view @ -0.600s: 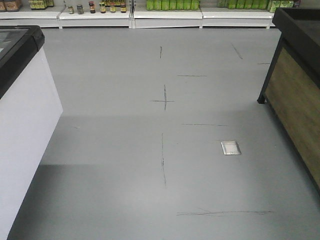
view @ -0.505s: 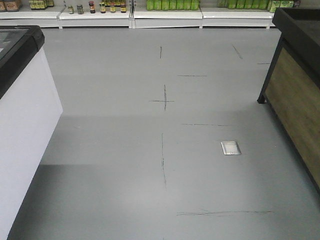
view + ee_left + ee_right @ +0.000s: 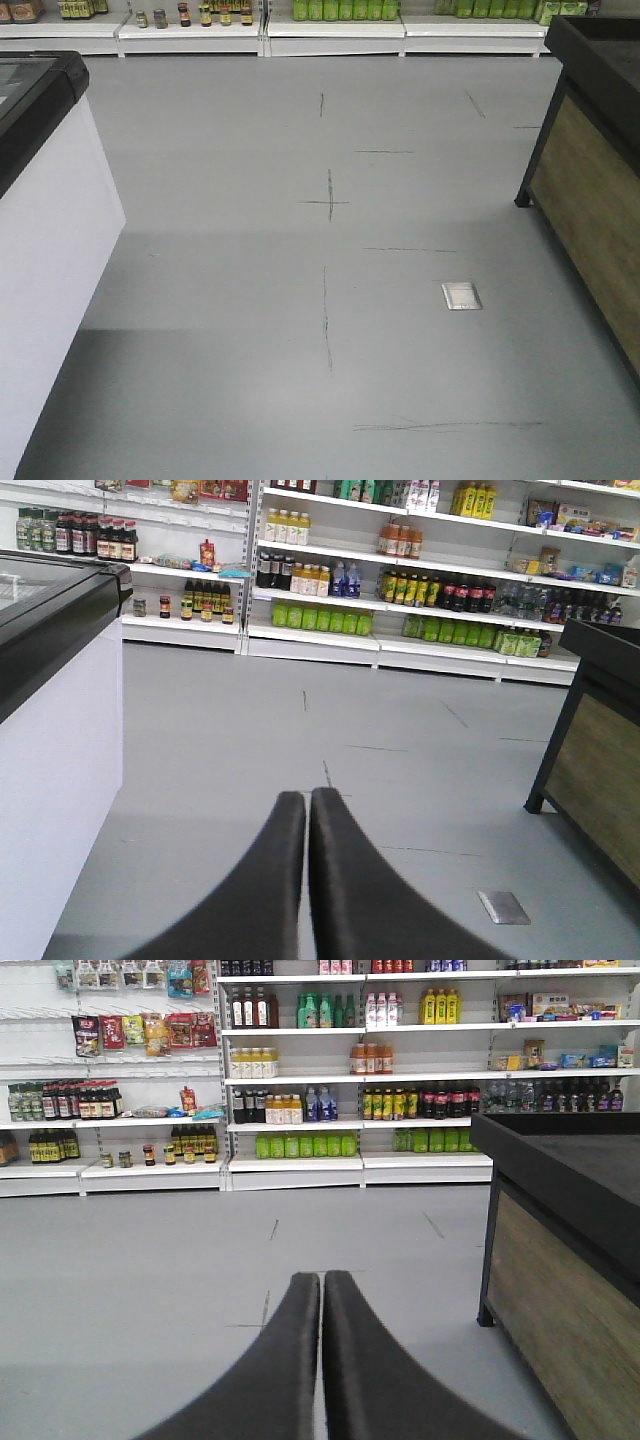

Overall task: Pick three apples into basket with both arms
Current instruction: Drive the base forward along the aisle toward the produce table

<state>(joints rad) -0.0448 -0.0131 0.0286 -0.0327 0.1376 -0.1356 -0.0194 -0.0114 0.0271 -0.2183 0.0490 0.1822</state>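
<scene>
Ahead, shelves (image 3: 300, 1165) hold bottles (image 3: 305, 1146); left gripper (image 3: 308, 798) and right gripper (image 3: 321, 1280) closed.

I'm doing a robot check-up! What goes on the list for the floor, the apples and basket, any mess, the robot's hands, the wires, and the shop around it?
Surface: grey floor with thin dark scuff lines; a small metal plate is set into it.
Job's things: nothing seen; no apples and no basket in any view.
Clutter: nothing seen lying on the floor.
Grippers: left gripper is shut and holds nothing; right gripper is shut and holds nothing.
Cables: nothing seen.
Surroundings: white cabinet with a black rim on the left, wooden stand with a black top on the right, shelves of bottles across the back.
</scene>
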